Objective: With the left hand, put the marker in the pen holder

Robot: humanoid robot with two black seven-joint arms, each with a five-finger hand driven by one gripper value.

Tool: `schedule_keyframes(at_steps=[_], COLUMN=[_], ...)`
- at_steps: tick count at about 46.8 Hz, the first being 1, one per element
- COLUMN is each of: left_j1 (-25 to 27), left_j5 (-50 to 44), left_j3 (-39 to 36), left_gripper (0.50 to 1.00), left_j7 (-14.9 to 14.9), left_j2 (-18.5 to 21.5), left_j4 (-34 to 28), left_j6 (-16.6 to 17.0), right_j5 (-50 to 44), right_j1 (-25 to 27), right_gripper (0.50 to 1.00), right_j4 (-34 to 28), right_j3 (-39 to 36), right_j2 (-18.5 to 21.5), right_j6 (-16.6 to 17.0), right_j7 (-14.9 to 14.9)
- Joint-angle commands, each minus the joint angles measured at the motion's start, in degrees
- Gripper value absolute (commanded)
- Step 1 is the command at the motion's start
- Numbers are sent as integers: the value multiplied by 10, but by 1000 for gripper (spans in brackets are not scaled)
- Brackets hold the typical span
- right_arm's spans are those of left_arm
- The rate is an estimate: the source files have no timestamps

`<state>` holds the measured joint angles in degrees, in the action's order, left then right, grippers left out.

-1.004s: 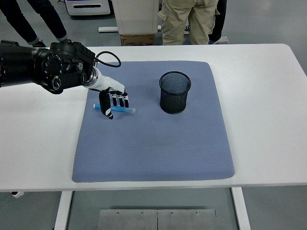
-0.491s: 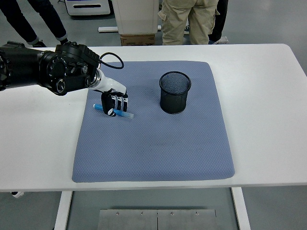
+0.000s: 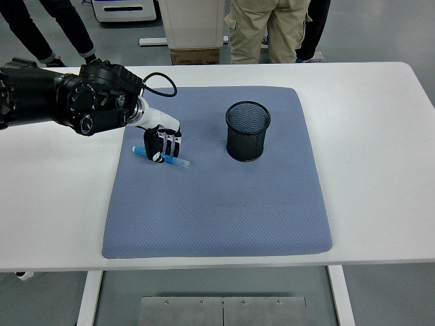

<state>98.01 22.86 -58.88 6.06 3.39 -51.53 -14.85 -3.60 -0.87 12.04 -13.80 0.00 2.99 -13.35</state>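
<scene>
A blue marker point(image 3: 178, 162) lies on the blue-grey mat point(image 3: 217, 197), slanting down to the right, at the mat's upper left. My left hand point(image 3: 162, 146) sits right over its middle with the fingers curled around it, and both ends of the marker stick out past the hand. A black mesh pen holder point(image 3: 247, 130) stands upright on the mat, a hand's length to the right of the marker. The right arm does not show.
The mat covers the middle of the white table point(image 3: 380, 136). People's legs point(image 3: 265, 30) stand behind the far edge, with a cardboard box point(image 3: 196, 56) and white equipment on the floor there.
My left hand has closed from spread fingers over the marker to a curl around it, and the marker has tilted so its right end points lower.
</scene>
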Motion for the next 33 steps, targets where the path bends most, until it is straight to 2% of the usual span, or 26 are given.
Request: schedule_keyframes(at_steps=[1,6,29,33], left_j1=[-4,-5,-17,-17], left_j5=[4,6,12,12], left_j3=[0,0,0,2], left_gripper=[607,572,534,505], left_j7=[0,0,0,0], left_j2=[-1,-1,-4,-4], left_j4=[-1,-1,0,0], left_j6=[0,0,1,0], right_j5=[0,0,0,0], right_j1=[0,1,0,0], right_gripper=[1000,1000,1000,1000], right_j4=[0,0,0,0], right_j3=[0,0,0,0], right_j2=[0,0,0,0], right_j6=[0,0,0,0], right_j7=[0,0,0,0])
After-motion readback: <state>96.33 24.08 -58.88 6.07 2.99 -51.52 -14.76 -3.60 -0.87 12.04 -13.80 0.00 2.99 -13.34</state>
